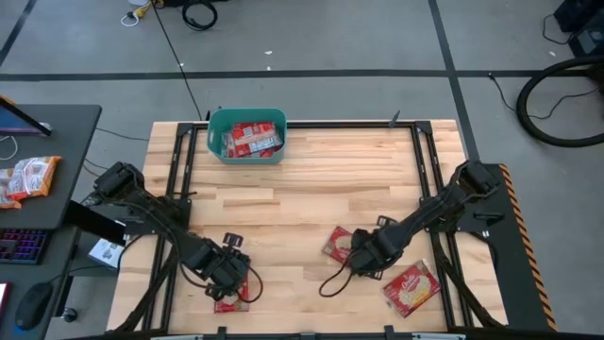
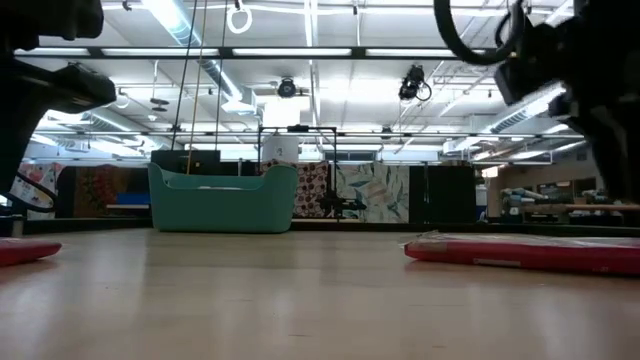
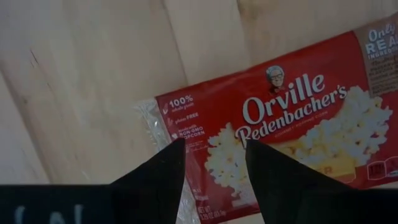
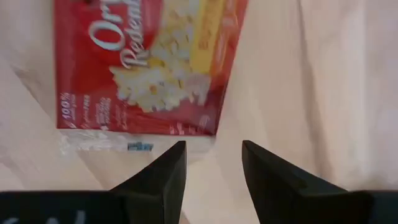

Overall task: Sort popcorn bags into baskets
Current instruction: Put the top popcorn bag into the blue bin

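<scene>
The teal basket (image 1: pixel 245 135) (image 2: pixel 222 200) stands at the table's far edge and holds several red popcorn bags (image 1: pixel 251 140). My left gripper (image 1: pixel 229 277) (image 3: pixel 214 152) hangs open, pointing down, over one end of a popcorn bag (image 3: pixel 280 124) (image 1: pixel 231 300) that lies flat near the table's front edge. My right gripper (image 1: pixel 361 255) (image 4: pixel 212 149) is open too, pointing down over bare wood just beside the clear end seam of a second popcorn bag (image 4: pixel 146 62) (image 1: pixel 337 243). A third popcorn bag (image 1: pixel 411 288) lies flat at the front right.
A dark cable (image 1: pixel 332 283) loops on the wood below my right arm. Black frame rails (image 1: pixel 179 161) run along the table's sides. On the desk to the left lie orange-and-white packets (image 1: pixel 28 177). Bare wood (image 1: pixel 311 189) stretches between the arms and the basket.
</scene>
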### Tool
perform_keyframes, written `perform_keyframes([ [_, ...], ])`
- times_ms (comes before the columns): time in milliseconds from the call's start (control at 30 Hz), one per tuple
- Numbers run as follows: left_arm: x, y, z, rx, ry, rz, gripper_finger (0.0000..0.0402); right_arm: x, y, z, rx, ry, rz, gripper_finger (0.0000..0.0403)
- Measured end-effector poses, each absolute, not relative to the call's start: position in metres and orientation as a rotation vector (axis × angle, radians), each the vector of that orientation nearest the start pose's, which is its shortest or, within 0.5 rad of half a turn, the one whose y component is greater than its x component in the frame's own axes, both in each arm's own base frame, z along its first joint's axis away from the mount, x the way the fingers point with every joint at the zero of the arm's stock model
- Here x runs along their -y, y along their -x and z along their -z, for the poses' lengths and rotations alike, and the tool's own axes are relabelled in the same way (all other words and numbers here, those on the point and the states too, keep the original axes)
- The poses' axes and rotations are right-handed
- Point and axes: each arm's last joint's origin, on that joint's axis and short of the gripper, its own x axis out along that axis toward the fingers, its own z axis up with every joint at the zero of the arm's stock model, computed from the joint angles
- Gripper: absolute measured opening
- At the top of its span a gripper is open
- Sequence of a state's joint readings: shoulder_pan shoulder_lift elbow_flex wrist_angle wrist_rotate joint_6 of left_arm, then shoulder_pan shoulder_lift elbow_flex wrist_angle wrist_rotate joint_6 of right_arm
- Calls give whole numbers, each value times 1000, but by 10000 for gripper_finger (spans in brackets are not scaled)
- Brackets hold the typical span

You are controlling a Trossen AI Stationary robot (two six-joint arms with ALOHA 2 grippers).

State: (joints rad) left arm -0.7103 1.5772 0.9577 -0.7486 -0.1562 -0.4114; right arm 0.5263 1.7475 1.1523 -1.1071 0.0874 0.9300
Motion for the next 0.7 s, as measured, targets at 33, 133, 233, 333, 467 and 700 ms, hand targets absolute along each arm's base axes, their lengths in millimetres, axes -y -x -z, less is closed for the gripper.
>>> perform_keyframes([
  [33, 176, -212, -180, -1305, -232, 194, 173, -142, -248, -178, -1587, -221, 441, 160],
  [133, 176, -213, -180, -1293, -252, 206, 172, -138, -233, -176, -1577, -292, 471, 160],
  [233, 176, -215, -180, -1262, -259, 196, 172, -135, -222, -178, -1512, -402, 474, 160],
  [333, 174, -219, -181, -1235, -239, 139, 172, -131, -214, -176, -1460, -521, 456, 160],
  [467, 164, -226, -181, -1231, -176, 57, 172, -126, -207, -164, -1378, -618, 448, 160],
  [700, 150, -237, -182, -1194, -212, -3, 172, -118, -198, -146, -1334, -641, 541, 158],
])
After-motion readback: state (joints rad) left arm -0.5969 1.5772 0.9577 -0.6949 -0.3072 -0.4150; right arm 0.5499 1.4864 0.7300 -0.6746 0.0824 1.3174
